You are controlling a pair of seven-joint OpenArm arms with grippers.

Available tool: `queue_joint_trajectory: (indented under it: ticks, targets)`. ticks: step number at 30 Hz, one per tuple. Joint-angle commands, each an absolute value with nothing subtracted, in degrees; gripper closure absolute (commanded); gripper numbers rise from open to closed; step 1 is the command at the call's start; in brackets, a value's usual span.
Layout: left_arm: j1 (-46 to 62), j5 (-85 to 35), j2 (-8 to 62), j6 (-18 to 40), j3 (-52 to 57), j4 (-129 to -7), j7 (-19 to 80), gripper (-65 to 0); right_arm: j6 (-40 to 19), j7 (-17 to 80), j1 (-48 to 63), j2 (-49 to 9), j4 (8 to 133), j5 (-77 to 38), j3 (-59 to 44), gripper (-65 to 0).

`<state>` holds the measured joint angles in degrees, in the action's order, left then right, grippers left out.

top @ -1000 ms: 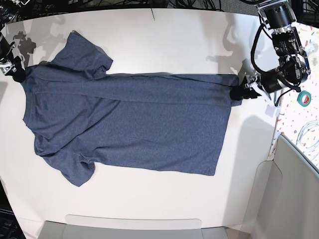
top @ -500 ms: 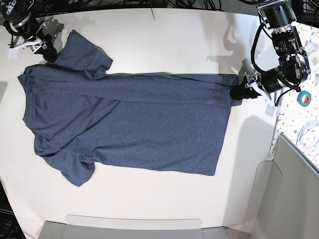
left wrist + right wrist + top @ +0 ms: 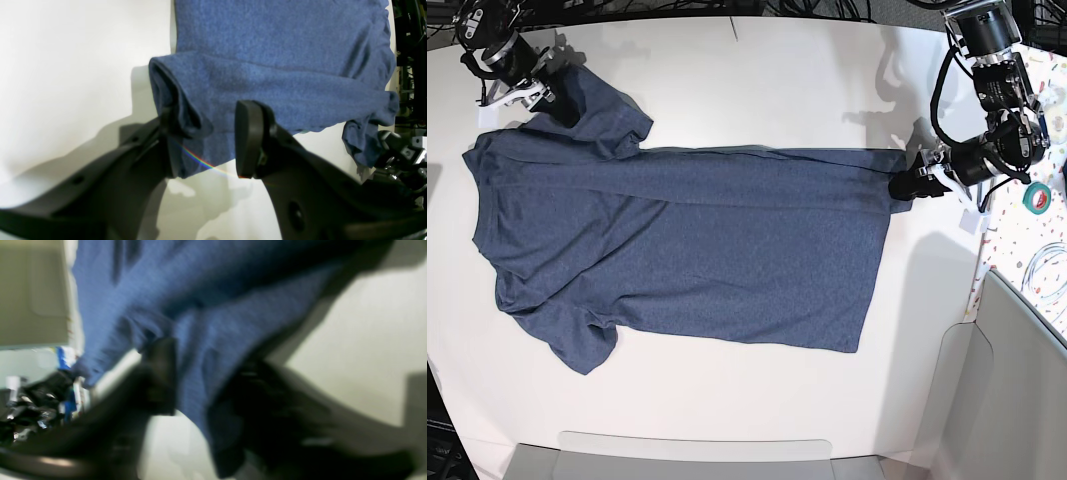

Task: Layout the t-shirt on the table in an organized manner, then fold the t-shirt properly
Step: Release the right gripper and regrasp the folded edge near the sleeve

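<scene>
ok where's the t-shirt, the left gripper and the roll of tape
t-shirt [image 3: 687,250], base view, middle of the body cloth
left gripper [image 3: 905,184], base view, between the fingers at the hem corner
roll of tape [image 3: 1038,197], base view, teal ring's edge

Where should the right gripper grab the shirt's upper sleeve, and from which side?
Grip the sleeve's open cuff edge, coming from the table's outer side, where the right gripper sits. On the t-shirt, that sleeve sticks out past the shoulder with bare table around it, so a finger can probably slip under it.
</scene>
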<state>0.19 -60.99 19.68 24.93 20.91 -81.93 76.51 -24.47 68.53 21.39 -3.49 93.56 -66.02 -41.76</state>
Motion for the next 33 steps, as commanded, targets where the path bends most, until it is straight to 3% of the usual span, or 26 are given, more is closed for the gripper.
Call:
queue_joint_trajectory:
  ticks: [1,2,7,17,29,31,33]
  targets:
    - [-0.6,-62.3,20.5,25.0,21.3,-82.8,76.0,-23.1,-24.9,68.8,21.8,-4.1,94.2,-67.1,-41.0,-9.1]
    - [-0.6,-62.3,20.5,25.0,21.3,-82.8,76.0,-23.1,-24.9,68.8,21.8,-4.3,94.3,-67.1,-40.2,0.0]
    - [-0.6,-62.1,20.4,25.0,21.3,-82.8,75.9,-23.1,-24.9,68.8,20.4,-5.6,96.0,-67.6,-35.6,0.0]
    - [0.5,-62.0,20.4,24.9,21.3,-82.8,75.9,-23.1,-24.8,68.8,7.2,-5.5,104.7,-67.1,-32.8,0.0]
    - [0.6,-62.0,20.4,24.9,21.2,-82.7,76.1,-23.1,-24.9,68.6,-7.8,-4.3,85.4,-58.6,-32.8,0.0]
    - [0.6,-62.0,20.4,24.9,21.2,-82.7,76.1,-23.1,-24.9,68.6,-8.7,-4.3,84.2,-58.2,-32.8,-3.3]
    - [0.6,-62.0,20.4,24.9,21.2,-82.7,76.1,-23.1,-24.9,68.6,-8.8,-4.3,83.6,-58.0,-32.8,-10.8]
